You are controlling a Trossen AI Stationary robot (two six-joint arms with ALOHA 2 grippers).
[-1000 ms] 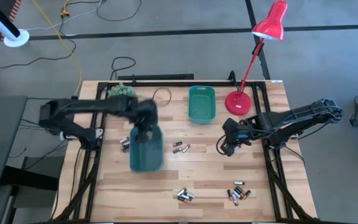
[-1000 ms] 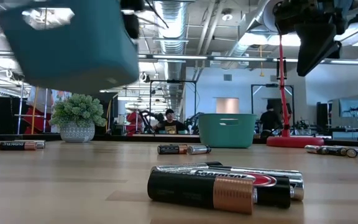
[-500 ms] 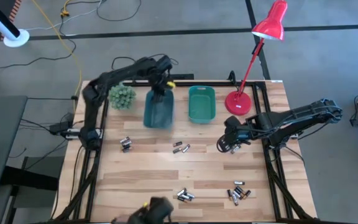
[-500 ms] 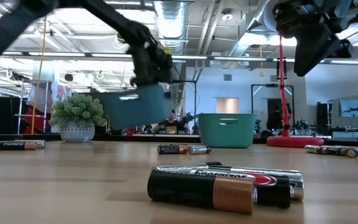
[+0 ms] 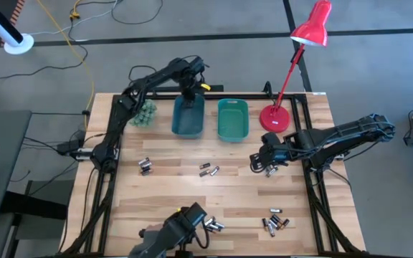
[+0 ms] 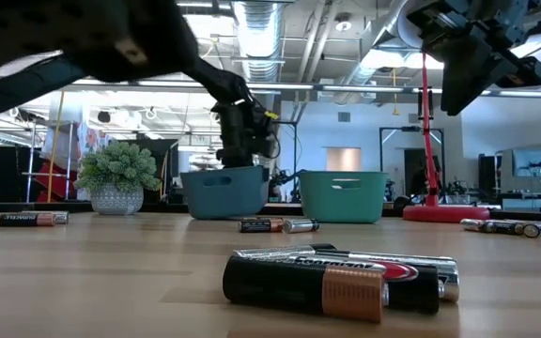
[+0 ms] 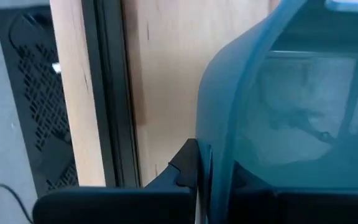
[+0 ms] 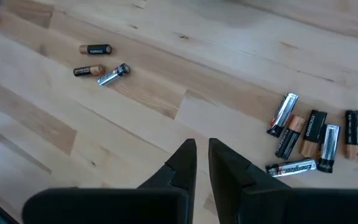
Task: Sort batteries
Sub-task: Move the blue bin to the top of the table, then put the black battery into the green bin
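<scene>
Clamped shut with the left tool [image 5: 191,92] on the far wall of the darker teal bin [image 5: 178,120], seen in the left wrist view as the bin's wall pinched between the two dark fingers. Set, by the look of it, on the far part of the counter [image 5: 178,197], just beside the greener bin [image 5: 232,122] on its right and near the small potted plant [image 5: 145,113] on its left. Reaching there with the left arm stretched long from the left edge of the counter, wrist bent down over the bin. Judged as the laying-out step: placing the second bin before any sorting, with nothing visible inside either one. Next, probably: letting go of the wall, lifting clear without dragging the bin, then going for the cells. Hovering meanwhile with the right tool [image 5: 266,166] above the right middle of the counter, near the red lamp [image 5: 274,118]; fingers [image 8: 185,158] nearly together, only a narrow slit between them, nothing in it; right arm folded in low from the right edge. Scattered on the counter in loose clusters, the batteries [image 5: 208,170]: one group of three at the centre, one group at the left, two groups near the front edge, all well apart from the bins. Needed for picking these up: a wider gap in the right tool and a straight descent over a single cell, awkward where they lie touching.
</scene>
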